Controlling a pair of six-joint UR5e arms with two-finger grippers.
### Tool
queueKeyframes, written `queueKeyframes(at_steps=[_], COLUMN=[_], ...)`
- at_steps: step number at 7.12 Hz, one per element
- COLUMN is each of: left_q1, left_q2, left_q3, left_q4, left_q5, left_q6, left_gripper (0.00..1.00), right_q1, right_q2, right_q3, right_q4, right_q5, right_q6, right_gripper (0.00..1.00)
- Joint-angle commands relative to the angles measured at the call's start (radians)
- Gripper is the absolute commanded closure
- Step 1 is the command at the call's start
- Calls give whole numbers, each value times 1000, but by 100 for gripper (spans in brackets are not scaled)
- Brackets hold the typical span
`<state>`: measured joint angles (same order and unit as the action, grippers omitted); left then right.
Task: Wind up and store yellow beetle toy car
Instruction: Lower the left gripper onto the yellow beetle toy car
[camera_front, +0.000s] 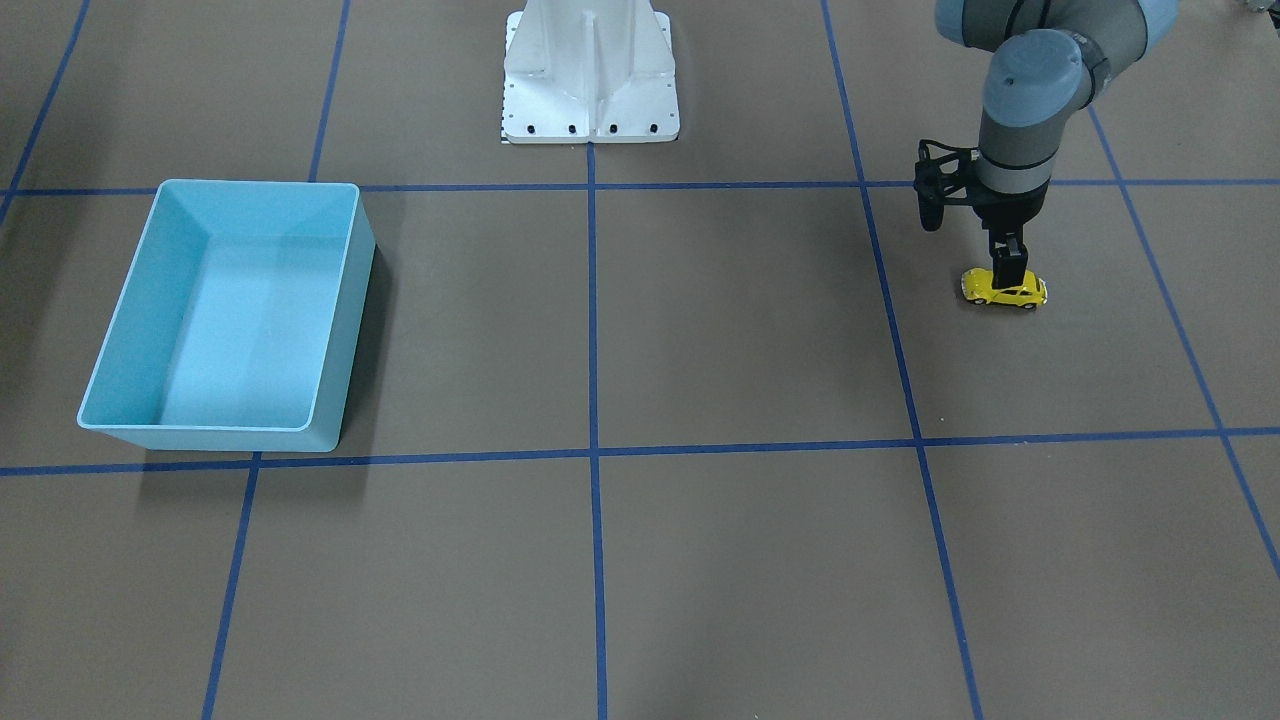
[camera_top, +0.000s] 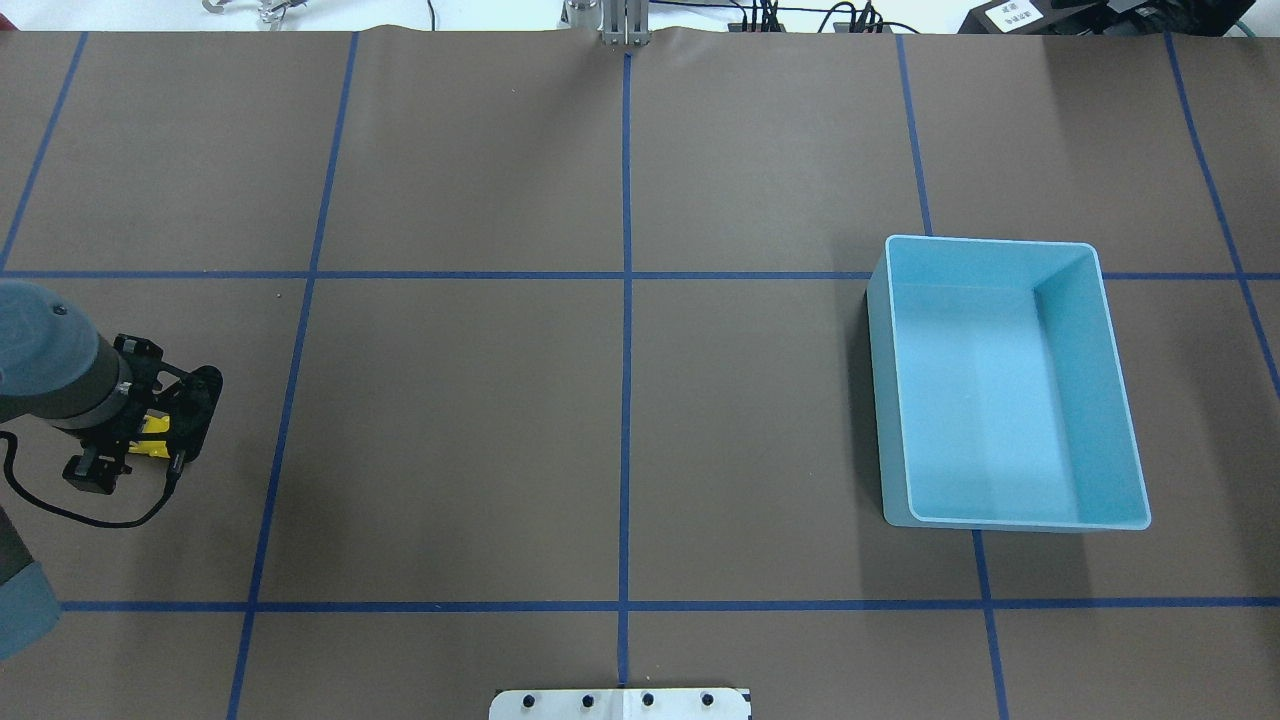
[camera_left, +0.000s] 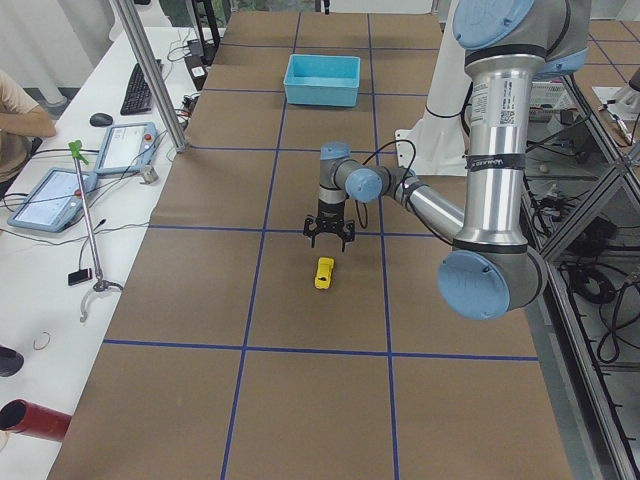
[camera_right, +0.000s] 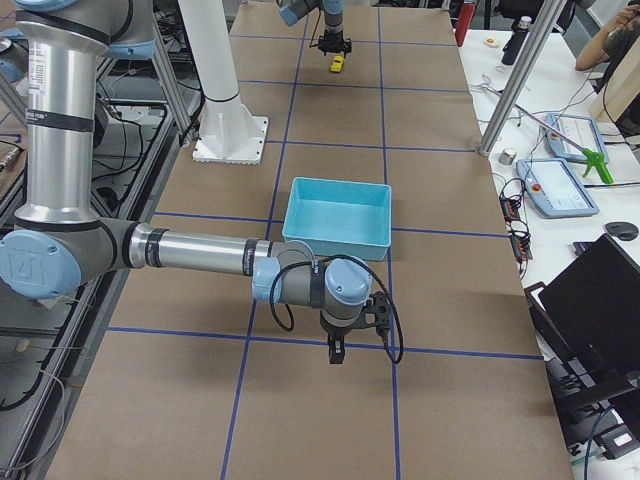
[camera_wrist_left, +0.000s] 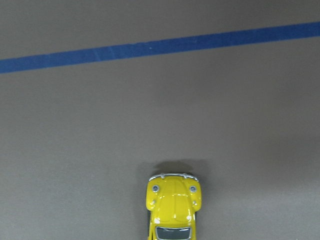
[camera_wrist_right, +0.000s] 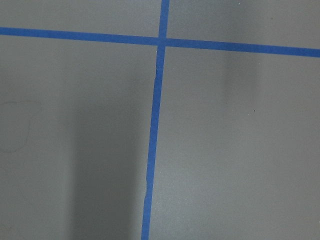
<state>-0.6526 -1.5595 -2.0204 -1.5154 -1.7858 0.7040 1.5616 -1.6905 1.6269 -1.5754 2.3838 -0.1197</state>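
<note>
The yellow beetle toy car (camera_front: 1005, 290) stands on its wheels on the brown table, far from the light-blue bin (camera_front: 345, 300). My left gripper (camera_front: 1008, 272) hangs open just above the car, fingers pointing down and apart from it; the exterior left view shows a gap between gripper (camera_left: 329, 243) and car (camera_left: 324, 272). The left wrist view shows the car's front (camera_wrist_left: 172, 207) at the bottom edge. The bin (camera_top: 890, 400) is empty. My right gripper (camera_right: 335, 352) shows only in the exterior right view, low over bare table in front of the bin (camera_right: 338, 218); I cannot tell if it is open.
Blue tape lines (camera_front: 592, 400) split the table into squares. The white robot base (camera_front: 590, 80) stands at the table's edge. A side desk with tablets (camera_left: 50, 195) and a metal pole (camera_left: 150, 80) flank the table.
</note>
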Motion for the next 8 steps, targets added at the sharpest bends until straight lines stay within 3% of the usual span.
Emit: queueKeyframes(at_steps=[1,6,8], left_q1=[51,87,87], left_q2=[12,18,44], left_q3=[-14,24,92], left_q4=[-17,-48,-147], left_q5=[29,95,85], left_q6=[-64,-98,-98], left_gripper=[0,1,2], right_q1=[0,0,0], right_q2=[0,6,3], right_q3=[-5,-27,-25], right_q4=[0,2,2], right_q5=[0,6,9], right_q6=[0,0,0], right_gripper=[0,0,0])
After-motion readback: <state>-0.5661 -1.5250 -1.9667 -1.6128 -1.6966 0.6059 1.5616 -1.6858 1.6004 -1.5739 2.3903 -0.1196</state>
